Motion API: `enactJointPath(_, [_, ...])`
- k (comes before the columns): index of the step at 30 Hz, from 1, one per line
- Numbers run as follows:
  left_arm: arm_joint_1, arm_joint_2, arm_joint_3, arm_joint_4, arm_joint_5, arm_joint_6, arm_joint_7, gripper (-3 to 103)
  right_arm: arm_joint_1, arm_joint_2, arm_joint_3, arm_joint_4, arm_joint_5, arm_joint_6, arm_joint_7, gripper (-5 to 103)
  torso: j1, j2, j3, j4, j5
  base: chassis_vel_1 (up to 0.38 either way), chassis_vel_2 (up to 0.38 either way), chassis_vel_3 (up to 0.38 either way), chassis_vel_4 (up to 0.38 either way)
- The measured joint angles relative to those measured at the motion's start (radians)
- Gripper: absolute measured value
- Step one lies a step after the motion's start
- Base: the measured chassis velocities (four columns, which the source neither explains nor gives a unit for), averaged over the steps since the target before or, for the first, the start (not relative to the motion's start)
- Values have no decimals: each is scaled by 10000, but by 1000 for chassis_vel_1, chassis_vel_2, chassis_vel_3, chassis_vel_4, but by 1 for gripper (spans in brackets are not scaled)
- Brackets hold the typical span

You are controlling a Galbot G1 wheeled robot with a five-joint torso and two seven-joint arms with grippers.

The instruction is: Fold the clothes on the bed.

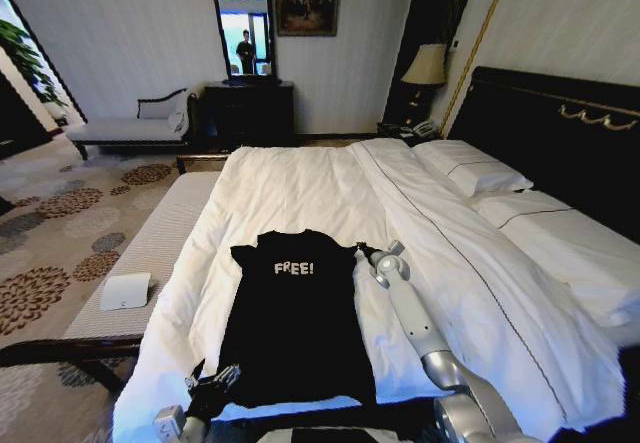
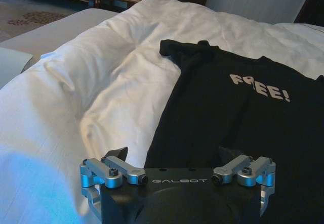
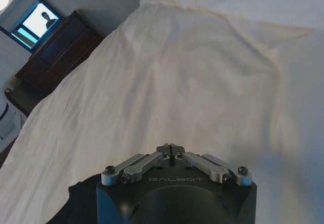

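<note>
The clothes are one black T-shirt (image 1: pixel 295 333) with white "FREE!" lettering, lying flat on the white bed (image 1: pixel 300 188) near its front edge. My left gripper (image 1: pixel 215 378) is at the shirt's lower left hem. In the left wrist view it (image 2: pixel 174 155) stands open, its fingers spread over the shirt's (image 2: pixel 238 123) edge. My right gripper (image 1: pixel 362 253) reaches out to the shirt's right sleeve. The right wrist view shows that gripper (image 3: pixel 170 150) shut, fingertips together above the duvet, with a bit of the black shirt (image 3: pixel 76 204) under its body.
A long padded bench (image 1: pixel 150 253) with a small white box (image 1: pixel 125 290) runs along the bed's left side. Pillows (image 1: pixel 470 168) and a dark headboard (image 1: pixel 560 123) are on the right. A dresser (image 1: pixel 248 111) and chaise (image 1: pixel 125 128) stand at the far wall.
</note>
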Motion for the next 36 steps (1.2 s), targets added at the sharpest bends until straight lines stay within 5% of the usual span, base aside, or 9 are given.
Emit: enactJointPath(36, [66,-106,43,-11,51,-134,23,100,-70,202,622,219,-870,910,1335,0,0,0,0,0,-1,0,0,0,0])
